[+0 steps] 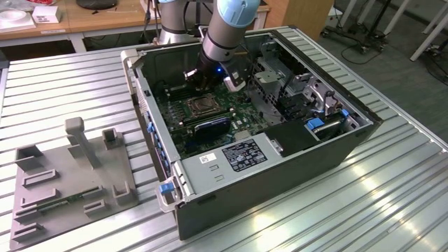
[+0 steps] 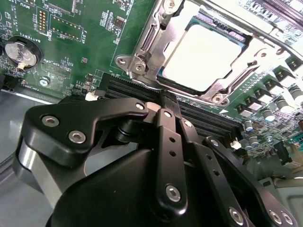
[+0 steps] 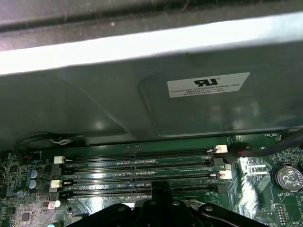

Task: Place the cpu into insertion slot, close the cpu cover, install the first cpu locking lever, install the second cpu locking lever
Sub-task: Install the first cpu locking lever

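The cpu (image 2: pixel 203 56), a pale silver square, lies in the insertion slot (image 2: pixel 138 66), on the green board inside the open computer case (image 1: pixel 280 173). The cpu cover (image 2: pixel 227 84), a steel frame with a window, lies flat over the chip's edges. A thin metal lever (image 2: pixel 246 21) runs along the socket's far side. My gripper (image 2: pixel 169 100) is shut, its black fingers pressed together with nothing between them. Its tips sit at the socket's rim beside the memory slots (image 2: pixel 208 120). In the exterior view the gripper (image 1: pixel 201 90) hangs just behind the socket (image 1: pixel 203 106).
Long black memory slots (image 3: pixel 142 165) lie under the fingers, close to the case's grey wall (image 3: pixel 142 104). A coin battery (image 2: pixel 21 54) sits on the board. Drive cages (image 1: pixel 294 89) fill the case's far side. A grey fixture (image 1: pixel 70 178) stands on the slatted table.
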`<state>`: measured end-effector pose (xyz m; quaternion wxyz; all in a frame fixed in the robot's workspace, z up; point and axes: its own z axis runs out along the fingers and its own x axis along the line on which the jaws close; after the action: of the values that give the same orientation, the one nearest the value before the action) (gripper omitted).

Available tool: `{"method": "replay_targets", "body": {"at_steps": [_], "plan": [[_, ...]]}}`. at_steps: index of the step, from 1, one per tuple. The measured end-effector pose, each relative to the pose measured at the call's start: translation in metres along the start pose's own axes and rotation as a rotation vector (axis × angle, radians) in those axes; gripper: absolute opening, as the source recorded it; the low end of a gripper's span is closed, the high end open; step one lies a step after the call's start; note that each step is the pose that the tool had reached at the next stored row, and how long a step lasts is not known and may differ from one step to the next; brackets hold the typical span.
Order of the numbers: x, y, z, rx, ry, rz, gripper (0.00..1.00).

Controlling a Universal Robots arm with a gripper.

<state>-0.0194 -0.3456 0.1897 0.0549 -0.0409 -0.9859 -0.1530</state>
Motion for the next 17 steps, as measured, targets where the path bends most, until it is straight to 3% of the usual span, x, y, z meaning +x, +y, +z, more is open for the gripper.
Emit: {"method": "replay_targets", "body": {"at_steps": [17], "plan": [[-0.004,0.0003,0.0,-0.0001,-0.0001,0.0,0.11]]}}
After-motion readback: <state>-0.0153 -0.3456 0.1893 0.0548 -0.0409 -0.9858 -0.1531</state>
